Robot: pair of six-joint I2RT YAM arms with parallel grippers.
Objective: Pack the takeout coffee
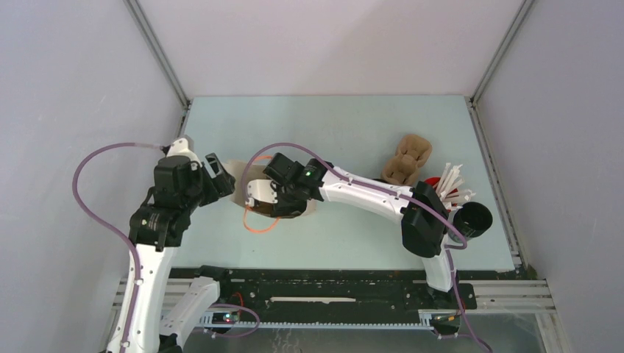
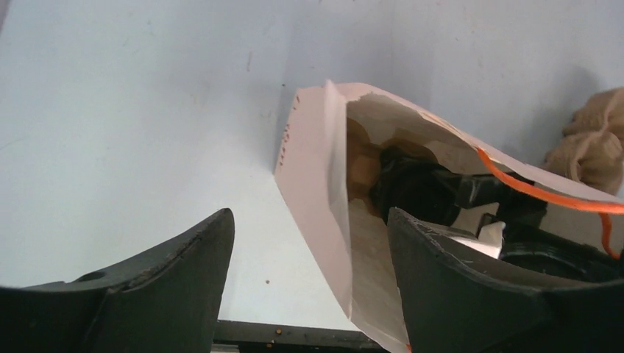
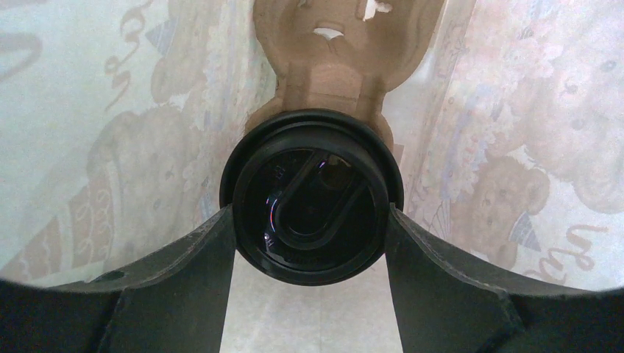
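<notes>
— Where is the coffee (image 3: pixel 309 198)?
— Inside the bag (image 2: pixel 313 184), with its black lid facing the right wrist camera. The right fingers (image 3: pixel 169 294) pinch it, one pressed to each side of the rim. A brown carrier (image 3: pixel 331 66) shows just past it, deeper in the bag.
— How does the right arm (image 1: pixel 368 193) sit?
— It reaches from its base leftward across the surface (image 1: pixel 331 125). The elbow is bent near the right edge and the wrist is in the bag's mouth.
— And the left arm (image 1: pixel 158 220)?
— It rises from its base and folds forward, with the wrist turned right toward the bag. The left fingers (image 2: pixel 169 279) are spread wide, with the bag's open edge between them. I cannot tell whether either one touches the paper.
— And the bag itself?
— It sits between the two wrists, its mouth open toward the right arm. Its orange handle (image 1: pixel 257 223) sticks out from the rim at the near side.
</notes>
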